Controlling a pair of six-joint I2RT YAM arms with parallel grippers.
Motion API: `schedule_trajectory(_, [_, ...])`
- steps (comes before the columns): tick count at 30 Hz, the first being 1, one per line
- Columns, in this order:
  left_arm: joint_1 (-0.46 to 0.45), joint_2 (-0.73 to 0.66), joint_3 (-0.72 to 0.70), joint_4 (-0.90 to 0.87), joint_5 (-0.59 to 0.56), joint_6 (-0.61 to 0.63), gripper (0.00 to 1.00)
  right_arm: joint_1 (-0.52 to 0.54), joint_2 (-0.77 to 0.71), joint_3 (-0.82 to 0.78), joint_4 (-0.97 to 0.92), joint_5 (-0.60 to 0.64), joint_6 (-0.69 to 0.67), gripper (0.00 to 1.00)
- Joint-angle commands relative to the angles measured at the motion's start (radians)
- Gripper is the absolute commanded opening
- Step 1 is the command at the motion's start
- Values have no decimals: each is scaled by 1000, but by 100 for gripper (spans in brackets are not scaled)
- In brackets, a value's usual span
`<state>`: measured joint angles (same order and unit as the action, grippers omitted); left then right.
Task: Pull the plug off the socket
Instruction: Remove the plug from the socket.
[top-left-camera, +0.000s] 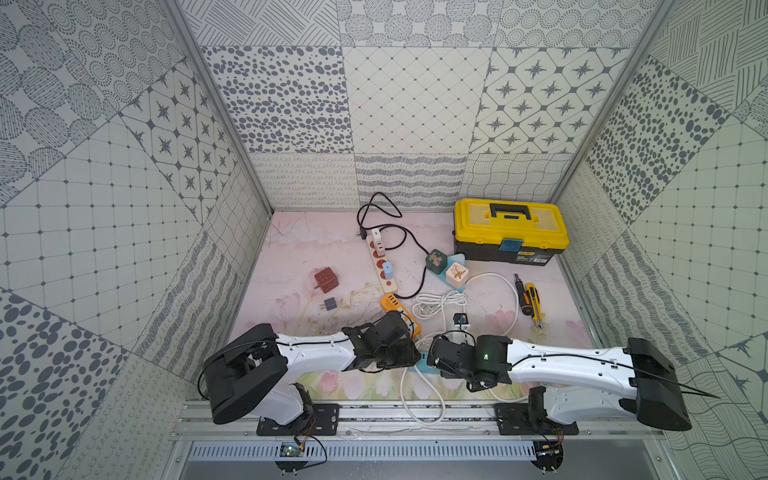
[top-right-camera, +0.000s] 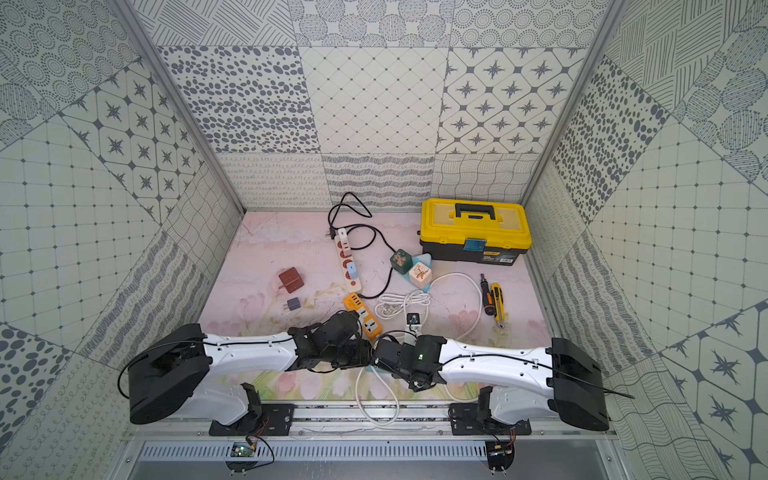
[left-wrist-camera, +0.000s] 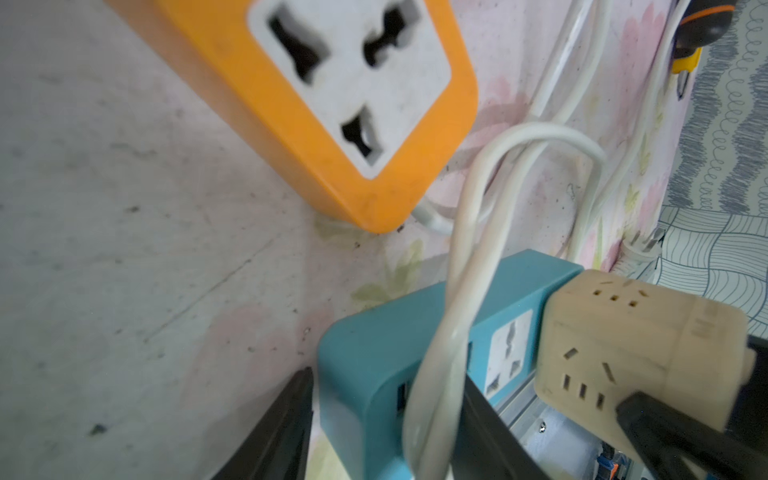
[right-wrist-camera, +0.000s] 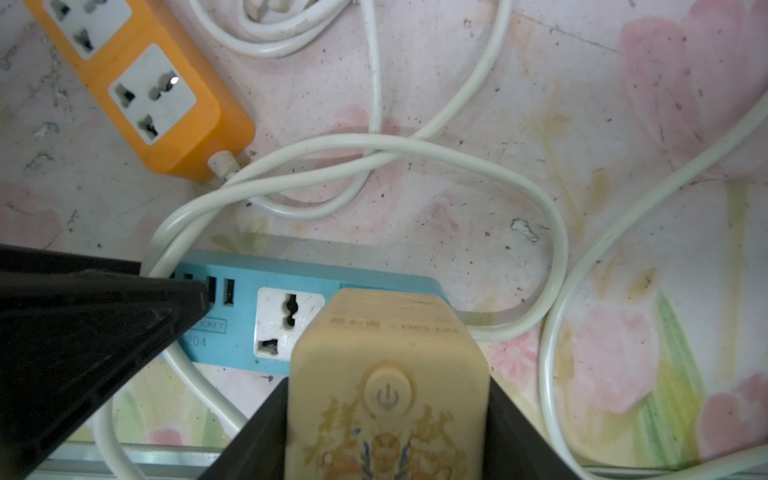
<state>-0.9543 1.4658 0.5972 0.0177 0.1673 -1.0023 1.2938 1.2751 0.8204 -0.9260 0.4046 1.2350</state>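
Desk (top-left-camera: 316, 249): pink floral surface, scuffed and marked.

Left arm (top-left-camera: 316, 353) and right arm (top-left-camera: 561, 361): both reach inward and meet at the near centre of the desk in both top views.

Yellow toolbox (top-left-camera: 510, 230): lid closed, far right corner, well apart from the arms.

Orange socket strip (right-wrist-camera: 166, 124): lies flat just beyond the arms, its sockets vacant.

Blue socket strip (right-wrist-camera: 241, 332): lies flat near the front edge, directly under the two wrists. A white cable (right-wrist-camera: 415, 145) loops across one end of it.

Beige cube plug (right-wrist-camera: 386, 353): stands on the blue socket strip's face at the end away from the left arm. No gap is discernible between plug and strip.

Right pincer (right-wrist-camera: 388, 409): clenched on the beige cube plug, one finger flat against each side.

Left pincer (left-wrist-camera: 386, 382): fingers (left-wrist-camera: 291, 424) straddle the strip's other end with the white cable between them. One finger sits close against the strip's side. Whether the pincer is clamped cannot be determined.
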Motion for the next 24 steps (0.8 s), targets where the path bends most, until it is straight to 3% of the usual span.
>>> schedule_trajectory(1, [-6, 40, 14, -163, -66, -4, 53, 4, 17, 14, -9, -4, -12, 52])
schedule_trajectory(6, [-6, 32, 7, -212, -93, 18, 52, 2, 31, 29, 28, -35, -22, 43])
schedule_trajectory(12, [-5, 41, 12, -227, -117, 25, 52, -5, 147, 124, -28, -60, -67, 44])
schedule_trajectory(17, [-6, 61, 7, -221, -118, 36, 52, -123, -103, -102, 151, -201, -112, 43])
schedule_trajectory(20, [-5, 73, 6, -212, -117, 34, 52, -149, -240, -184, 154, -212, -99, 42])
schedule_trajectory(24, [-6, 85, 17, -211, -116, 39, 52, -73, -186, -139, 125, -157, -84, 41])
